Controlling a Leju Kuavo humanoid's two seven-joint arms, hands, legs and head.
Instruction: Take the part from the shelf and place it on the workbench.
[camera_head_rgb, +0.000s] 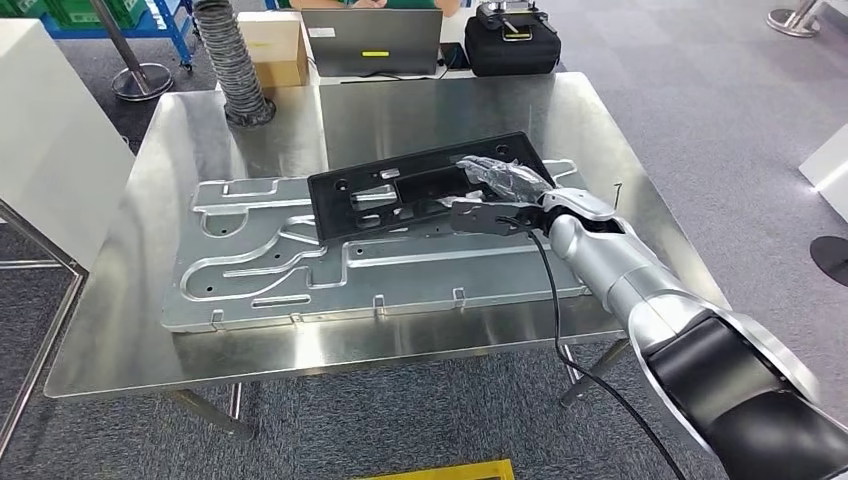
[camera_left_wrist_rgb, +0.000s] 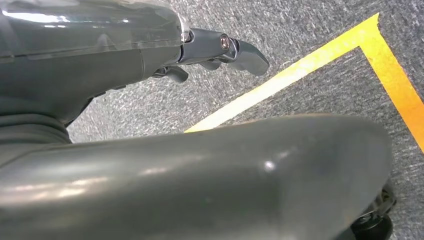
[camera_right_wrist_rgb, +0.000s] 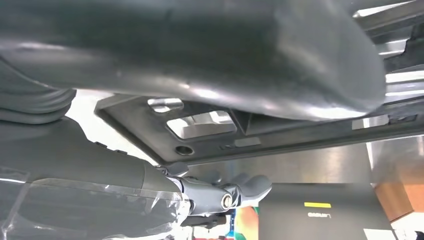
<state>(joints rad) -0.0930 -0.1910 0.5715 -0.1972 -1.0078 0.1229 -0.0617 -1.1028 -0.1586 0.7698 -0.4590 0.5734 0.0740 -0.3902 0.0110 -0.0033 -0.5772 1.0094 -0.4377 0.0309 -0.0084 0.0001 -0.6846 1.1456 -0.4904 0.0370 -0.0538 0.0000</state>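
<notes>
- Head view: the black part (camera_head_rgb: 420, 190) lies flat on the grey fixture plate (camera_head_rgb: 300, 270), which sits on the steel workbench (camera_head_rgb: 120, 330).
- The part's long axis runs across the bench, its right end tilted a little away from the robot; its left end reaches about mid-plate.
- The right hand (camera_head_rgb: 500, 195) rests on the part's right end, fingers over its top and thumb at its near edge, open.
- Behind the bench stand a laptop (camera_head_rgb: 372, 42) with a small yellow-green label, too small to read, a cardboard box (camera_head_rgb: 272, 48), a black case (camera_head_rgb: 512, 42) and a ribbed hose (camera_head_rgb: 232, 60).
- Left wrist view: the left hand (camera_left_wrist_rgb: 150, 55) hangs over grey carpet with a yellow tape line (camera_left_wrist_rgb: 310, 62); its fingers (camera_left_wrist_rgb: 245, 55) are slightly curled and hold nothing.
- Right wrist view: the part (camera_right_wrist_rgb: 210, 135) sits between thumb (camera_right_wrist_rgb: 200, 55) and fingers (camera_right_wrist_rgb: 240, 187), not clamped.
- The laptop lid (camera_right_wrist_rgb: 320, 212) shows a yellow strip over small print that I cannot read.
</notes>
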